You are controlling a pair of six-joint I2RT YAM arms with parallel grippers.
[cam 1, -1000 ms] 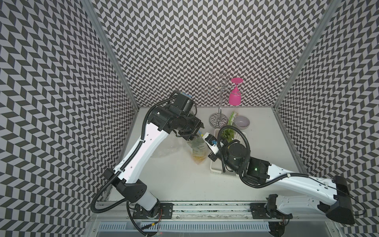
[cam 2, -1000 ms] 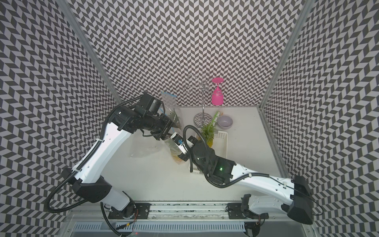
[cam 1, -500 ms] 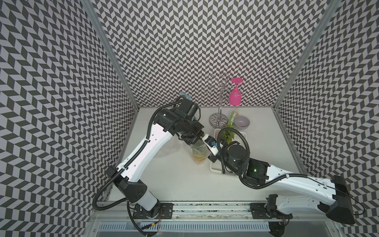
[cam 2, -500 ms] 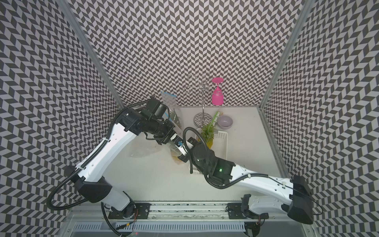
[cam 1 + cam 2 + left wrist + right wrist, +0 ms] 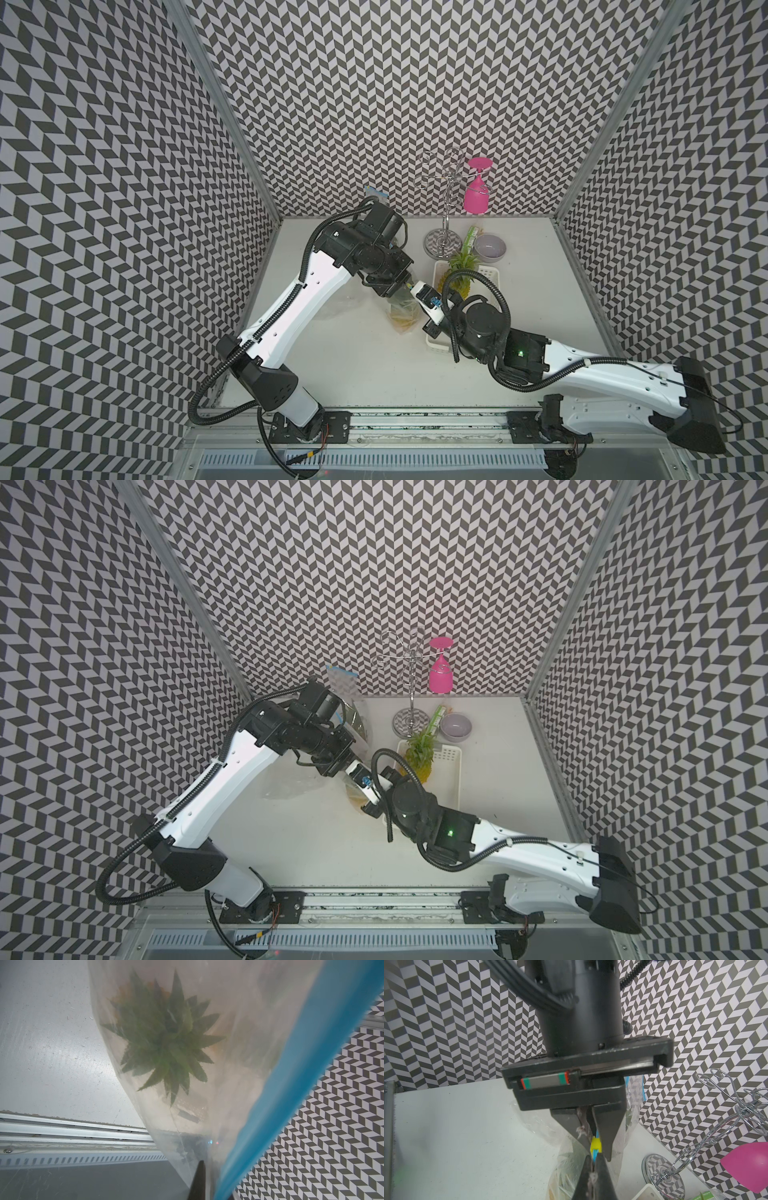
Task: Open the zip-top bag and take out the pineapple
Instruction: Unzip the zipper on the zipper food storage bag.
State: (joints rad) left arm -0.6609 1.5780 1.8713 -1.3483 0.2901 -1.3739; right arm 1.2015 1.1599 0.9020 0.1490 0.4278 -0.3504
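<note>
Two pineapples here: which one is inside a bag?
The pineapple showing through the clear zip-top bag near the table's middle; the other pineapple sits uncovered in the white tray.

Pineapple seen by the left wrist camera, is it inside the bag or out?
Inside. In the left wrist view the green-crowned pineapple shows blurred through the clear plastic zip-top bag.

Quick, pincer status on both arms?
Left pincer: closed on the zip-top bag at its yellow slider.
Right pincer: closed on the bag's blue zip strip.
</note>
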